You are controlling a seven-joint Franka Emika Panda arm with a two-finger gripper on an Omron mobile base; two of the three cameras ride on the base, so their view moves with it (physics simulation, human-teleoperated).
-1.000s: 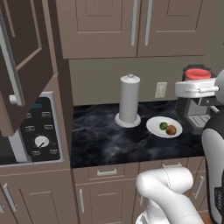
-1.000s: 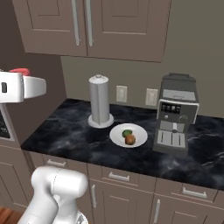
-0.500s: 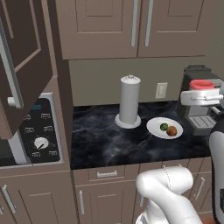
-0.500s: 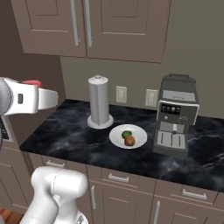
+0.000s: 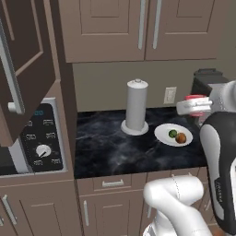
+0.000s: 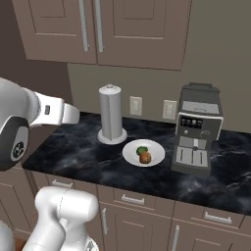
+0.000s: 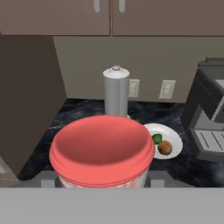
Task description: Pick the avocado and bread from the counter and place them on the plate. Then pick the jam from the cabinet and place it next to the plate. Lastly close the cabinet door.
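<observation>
Up close, the hand view shows the jam (image 7: 102, 151), a squat jar with red-pink lid, clamped in the gripper (image 7: 103, 178); the right base view shows the plate (image 6: 143, 152) holding avocado (image 6: 141, 150) and bread (image 6: 145, 158).

We count one plate (image 6: 143, 152), one avocado (image 6: 141, 150), one bread (image 6: 145, 158), one jam (image 7: 102, 150), one paper-towel holder (image 6: 111, 121), one coffee machine (image 6: 196, 129) and two wall sockets (image 6: 136, 106) above one desk (image 6: 78, 149).
</observation>
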